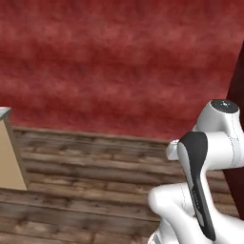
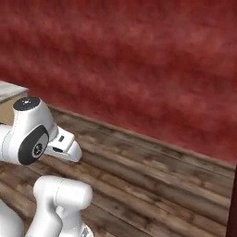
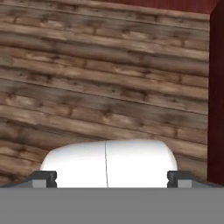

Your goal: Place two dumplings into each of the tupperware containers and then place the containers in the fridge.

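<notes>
A deep red mottled wall [image 1: 119, 62] fills the upper part of both base views, and below it runs a floor of dark, worn wooden planks [image 1: 95, 167].

In the hand view the end effector [image 3: 111, 178] sits at the bottom of the frame, its two dark fingertips [image 3: 43, 178] standing far apart at the lower left and lower right; it is released, wide apart, with a white rounded shape showing between the tips. Past them the frame shows the plank floor [image 3: 109, 87], a strip of the red wall along the top edge, and a dark red vertical edge down the right side [image 3: 216, 87].

The white arm [image 1: 209, 157] rises at the lower right of the left base view, folded, with a dark joint cover facing the camera and a dark cap on top. In the right base view the arm [image 2: 32, 134] sits at the lower left.

At the left edge of the left base view, a tan cabinet side [image 1: 10, 157] with a pale grey surface [image 1: 4, 112] on top juts into frame; the same corner [image 2: 11, 90] shows at the left edge of the right base view, above the arm.

The dumplings, the tupperware containers and the fridge cannot be placed from these frames.
</notes>
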Robot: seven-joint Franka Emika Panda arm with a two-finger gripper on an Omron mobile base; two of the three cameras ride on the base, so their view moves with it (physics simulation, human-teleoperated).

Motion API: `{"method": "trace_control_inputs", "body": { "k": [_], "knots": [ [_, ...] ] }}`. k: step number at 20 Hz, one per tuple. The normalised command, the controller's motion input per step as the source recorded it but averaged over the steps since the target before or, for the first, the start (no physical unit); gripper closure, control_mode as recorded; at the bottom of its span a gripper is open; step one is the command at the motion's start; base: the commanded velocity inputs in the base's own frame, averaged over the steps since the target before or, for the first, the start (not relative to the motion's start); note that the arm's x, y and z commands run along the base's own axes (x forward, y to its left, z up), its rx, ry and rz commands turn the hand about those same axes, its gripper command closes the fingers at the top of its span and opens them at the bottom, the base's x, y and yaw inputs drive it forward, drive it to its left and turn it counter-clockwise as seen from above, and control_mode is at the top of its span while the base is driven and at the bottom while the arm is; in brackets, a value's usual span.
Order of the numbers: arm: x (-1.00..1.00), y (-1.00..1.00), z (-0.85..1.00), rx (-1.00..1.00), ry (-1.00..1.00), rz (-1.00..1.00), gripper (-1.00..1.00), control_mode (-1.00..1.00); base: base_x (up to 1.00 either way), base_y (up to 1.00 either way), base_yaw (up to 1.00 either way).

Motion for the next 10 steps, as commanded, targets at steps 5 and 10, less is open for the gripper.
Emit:
{"method": "trace_control_inputs", "body": {
  "k": [5, 10],
  "knots": [
    [0.0, 0.0, 0.0, 0.0, 0.0, 0.0, -1.0, 1.0, 1.0, -0.42, 0.46],
    [0.0, 0.0, 0.0, 0.0, 0.0, 0.0, -1.0, 1.0, 1.0, -0.39, 0.55]
  ]
}}
